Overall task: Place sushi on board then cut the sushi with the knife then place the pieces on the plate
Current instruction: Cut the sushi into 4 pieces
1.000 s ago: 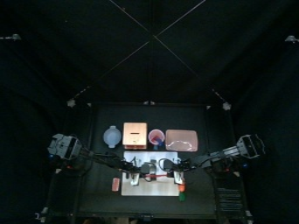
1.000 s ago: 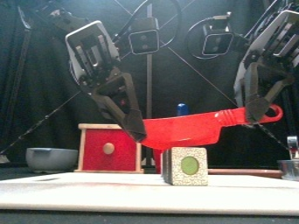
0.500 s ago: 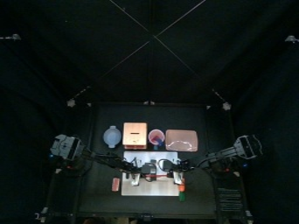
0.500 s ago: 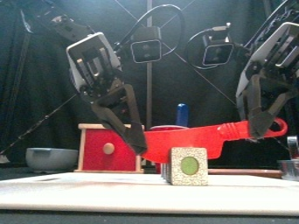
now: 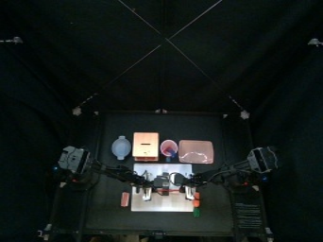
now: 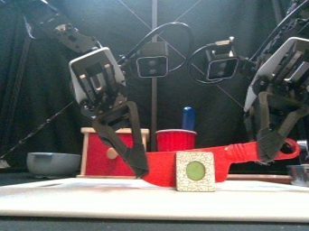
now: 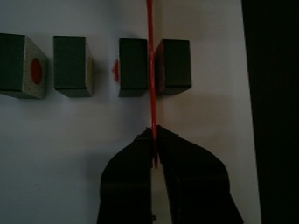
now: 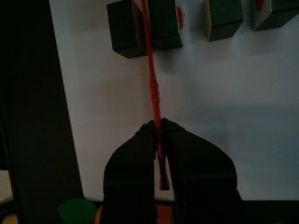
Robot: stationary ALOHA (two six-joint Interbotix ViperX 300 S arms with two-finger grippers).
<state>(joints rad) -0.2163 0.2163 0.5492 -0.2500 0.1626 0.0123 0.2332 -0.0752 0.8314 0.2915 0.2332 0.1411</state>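
Between sushi blocks [image 7: 73, 66], red knife [image 6: 238, 152] apparently meets board [image 6: 72, 193].

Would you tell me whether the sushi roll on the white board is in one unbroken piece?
No, four sushi blocks lie apart on the white cutting board, the red knife between two of them.

The black table [image 5: 217, 129] carries a white cutting board [image 5: 164, 201] from its centre toward 6 o'clock. Along the back stand a blue-grey bowl [image 5: 120, 146] at 10 o'clock, a pale wooden box [image 5: 146, 146] at 11, a red cup [image 5: 169, 147] at 12 and a flat pink tray [image 5: 195, 149] at 1. A small red-orange toy [image 5: 125, 198] lies just beside the board at 8 o'clock, and a small orange and green toy [image 5: 201, 212] at 5.
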